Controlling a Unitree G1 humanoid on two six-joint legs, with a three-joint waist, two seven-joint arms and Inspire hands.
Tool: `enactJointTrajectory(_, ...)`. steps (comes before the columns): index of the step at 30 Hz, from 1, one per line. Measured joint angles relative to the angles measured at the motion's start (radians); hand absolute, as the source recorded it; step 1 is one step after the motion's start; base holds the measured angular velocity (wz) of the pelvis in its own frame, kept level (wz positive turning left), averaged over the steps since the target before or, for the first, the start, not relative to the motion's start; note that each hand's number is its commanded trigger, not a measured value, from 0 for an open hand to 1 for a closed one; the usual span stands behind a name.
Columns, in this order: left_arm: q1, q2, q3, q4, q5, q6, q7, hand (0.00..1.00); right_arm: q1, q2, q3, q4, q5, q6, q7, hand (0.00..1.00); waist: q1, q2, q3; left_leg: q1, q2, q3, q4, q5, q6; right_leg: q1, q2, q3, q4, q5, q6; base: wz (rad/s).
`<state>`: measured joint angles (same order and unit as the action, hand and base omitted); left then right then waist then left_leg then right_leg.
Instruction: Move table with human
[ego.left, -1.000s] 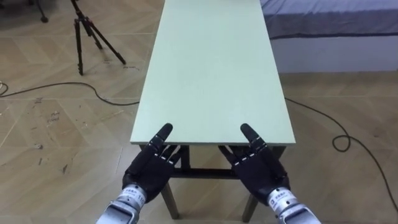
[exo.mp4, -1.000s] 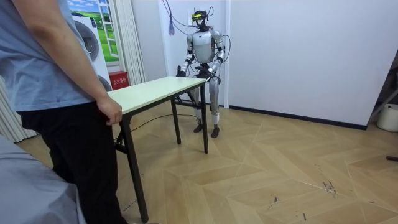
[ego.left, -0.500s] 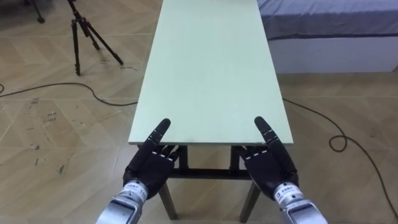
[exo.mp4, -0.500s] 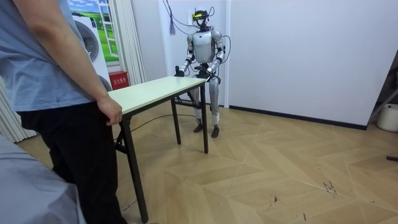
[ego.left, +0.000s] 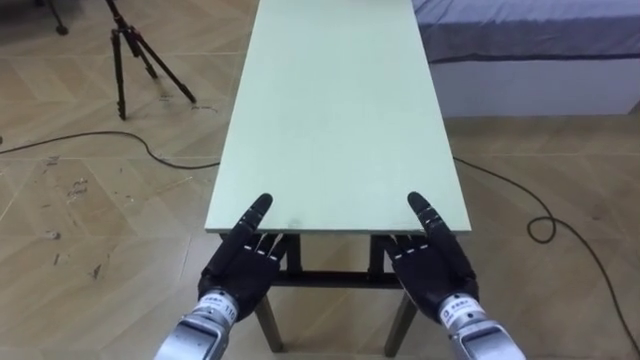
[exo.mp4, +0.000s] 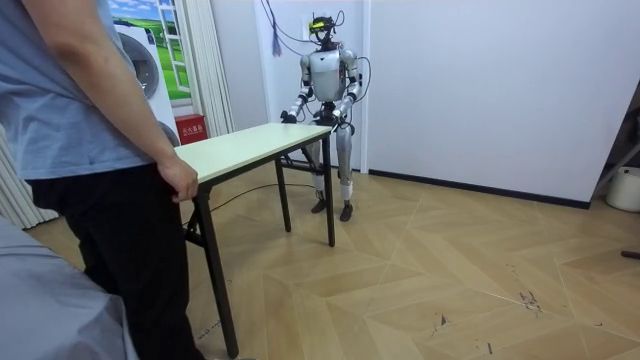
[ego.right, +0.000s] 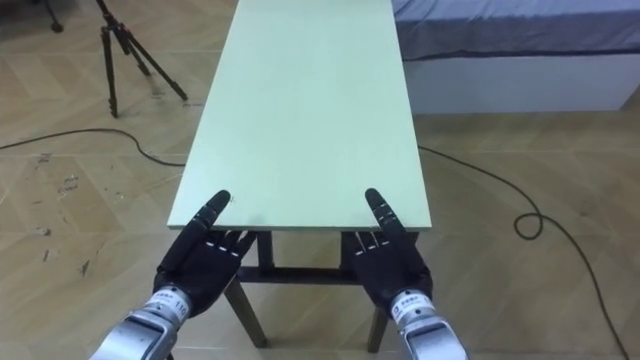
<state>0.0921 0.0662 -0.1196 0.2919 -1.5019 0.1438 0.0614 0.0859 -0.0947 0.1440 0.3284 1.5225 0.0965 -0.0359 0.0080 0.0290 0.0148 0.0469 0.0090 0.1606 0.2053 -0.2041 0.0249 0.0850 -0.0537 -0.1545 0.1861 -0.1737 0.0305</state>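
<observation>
Left hand (ego.left: 242, 268) and right hand (ego.left: 432, 272) sit at the table's (ego.left: 335, 120) near edge, both open, not closed around it, so the robot should lift level and match the person (exo.mp4: 70, 120).

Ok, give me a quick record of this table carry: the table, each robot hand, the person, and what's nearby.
table: long, pale green top on dark legs
left hand: at the table's near short edge, by its left corner
right hand: at the same edge, by the right corner
robot: stands at the table's end nearest the white wall
person: stands at the opposite end, person's hand at that end's edge
tripod: on the floor left of the table
bed: right of the table's far end
</observation>
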Motion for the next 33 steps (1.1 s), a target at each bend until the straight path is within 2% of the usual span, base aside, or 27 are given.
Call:
enactJointTrajectory(5, 0.013, -0.009, 0.0, 0.003, 0.001, -0.003, 0.076, 1.0, 0.01, 0.001, 0.014, 0.0, -0.06, -0.002, -0.017, 1.0, 0.0, -0.003, 0.0013, 0.008, -0.001, -0.001, -0.006, 0.0, 0.0, -0.002, 0.0, 0.012, 0.0, 0.0, 0.0, -0.07)
enactJointTrajectory(26, 0.03, -0.01, -0.002, 0.0, 0.008, -0.007, 0.076, 1.0, 0.018, 0.012, 0.021, 0.001, -0.107, -0.017, -0.017, 1.0, 0.0, -0.011, 0.0037, 0.029, -0.003, -0.003, -0.025, 0.0, 0.0, 0.004, -0.001, 0.017, -0.002, 0.0, 0.0, -0.03)
enactJointTrajectory(29, 0.03, -0.01, -0.002, 0.0, 0.003, -0.007, 0.076, 1.0, 0.015, 0.012, 0.021, 0.0, -0.111, -0.021, -0.007, 1.0, -0.003, -0.014, 0.0059, 0.032, -0.003, -0.003, -0.025, 0.0, 0.0, 0.008, 0.0, 0.016, -0.002, 0.0, 0.0, 0.0)
enactJointTrajectory(33, 0.03, -0.01, -0.002, -0.023, 0.002, -0.021, 0.062, 1.0, 0.015, 0.013, 0.023, -0.027, -0.109, -0.026, 0.002, 1.0, 0.0, -0.016, 0.006, 0.033, -0.003, -0.002, -0.024, 0.0, 0.0, 0.01, 0.0, 0.015, -0.002, 0.0, 0.0, 0.0)
